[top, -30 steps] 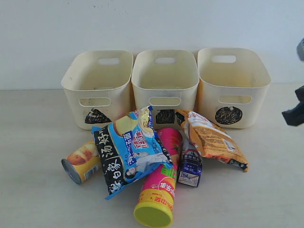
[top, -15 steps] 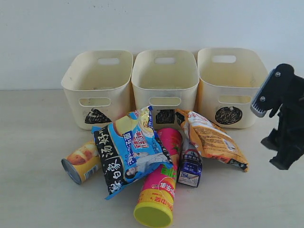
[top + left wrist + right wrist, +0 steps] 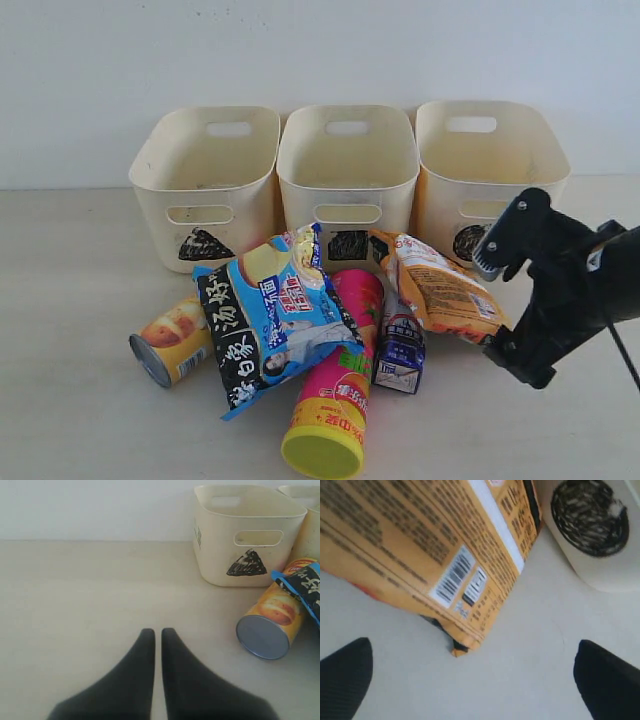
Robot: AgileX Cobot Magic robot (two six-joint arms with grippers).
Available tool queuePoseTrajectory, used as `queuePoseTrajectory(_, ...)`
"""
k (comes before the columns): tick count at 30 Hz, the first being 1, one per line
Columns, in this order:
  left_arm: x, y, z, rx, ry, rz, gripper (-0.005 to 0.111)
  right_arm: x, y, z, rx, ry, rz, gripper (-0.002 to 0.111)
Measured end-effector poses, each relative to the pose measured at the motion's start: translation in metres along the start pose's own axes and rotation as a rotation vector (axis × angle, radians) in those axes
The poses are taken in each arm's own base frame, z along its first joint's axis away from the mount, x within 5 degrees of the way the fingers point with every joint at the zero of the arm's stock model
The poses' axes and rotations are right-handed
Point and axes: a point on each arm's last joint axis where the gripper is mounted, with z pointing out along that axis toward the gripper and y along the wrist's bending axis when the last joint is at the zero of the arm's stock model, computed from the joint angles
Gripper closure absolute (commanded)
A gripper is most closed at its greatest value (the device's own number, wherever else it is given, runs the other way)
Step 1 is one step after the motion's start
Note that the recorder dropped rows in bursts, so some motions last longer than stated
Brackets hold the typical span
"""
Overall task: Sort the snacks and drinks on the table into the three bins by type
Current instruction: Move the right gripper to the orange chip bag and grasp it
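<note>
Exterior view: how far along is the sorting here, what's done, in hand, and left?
Done: nothing; no item shows inside the triangle bin, square bin or circle bin. In hand: the right gripper is open by a corner of the orange bag, not gripping it; the left gripper is shut, holding nothing. Left: everything, including the blue bag, pink tube, yellow tube and purple carton on the table.

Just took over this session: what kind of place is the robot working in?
Likely a lab or test bench: a plain pale table against a blank white wall, three cream bins with scribbled marks, and a staged heap of snacks.
</note>
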Motion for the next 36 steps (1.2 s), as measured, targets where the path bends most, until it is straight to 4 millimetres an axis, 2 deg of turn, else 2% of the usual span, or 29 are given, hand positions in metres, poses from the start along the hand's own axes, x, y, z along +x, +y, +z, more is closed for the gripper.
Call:
queuePoseTrajectory(3, 0.000, 0.000, 0.000, 0.000, 0.000, 0.000, 0.103, -0.008, 0.006, 0.006, 0.010, -0.047, -0.027, 0.003)
queuePoseTrajectory(6, 0.000, 0.000, 0.000, 0.000, 0.000, 0.000, 0.103, -0.011, 0.008, 0.021, 0.032, -0.087, -0.033, 0.003)
queuePoseTrajectory(18, 0.000, 0.000, 0.000, 0.000, 0.000, 0.000, 0.103, -0.007, 0.013, 0.069, 0.107, -0.183, -0.051, 0.003)
queuePoseTrajectory(20, 0.000, 0.000, 0.000, 0.000, 0.000, 0.000, 0.103, -0.005, 0.015, 0.076, 0.109, -0.185, -0.053, 0.007)
queuePoseTrajectory(22, 0.000, 0.000, 0.000, 0.000, 0.000, 0.000, 0.103, -0.005, 0.015, 0.081, 0.123, -0.203, -0.051, 0.018)
queuePoseTrajectory(24, 0.000, 0.000, 0.000, 0.000, 0.000, 0.000, 0.103, -0.005, 0.015, 0.083, 0.136, -0.220, -0.051, 0.039)
queuePoseTrajectory(28, 0.000, 0.000, 0.000, 0.000, 0.000, 0.000, 0.103, -0.003, 0.016, 0.087, 0.135, -0.217, -0.061, 0.108)
queuePoseTrajectory(36, 0.000, 0.000, 0.000, 0.000, 0.000, 0.000, 0.103, -0.006, 0.014, 0.081, 0.125, -0.203, -0.047, 0.108)
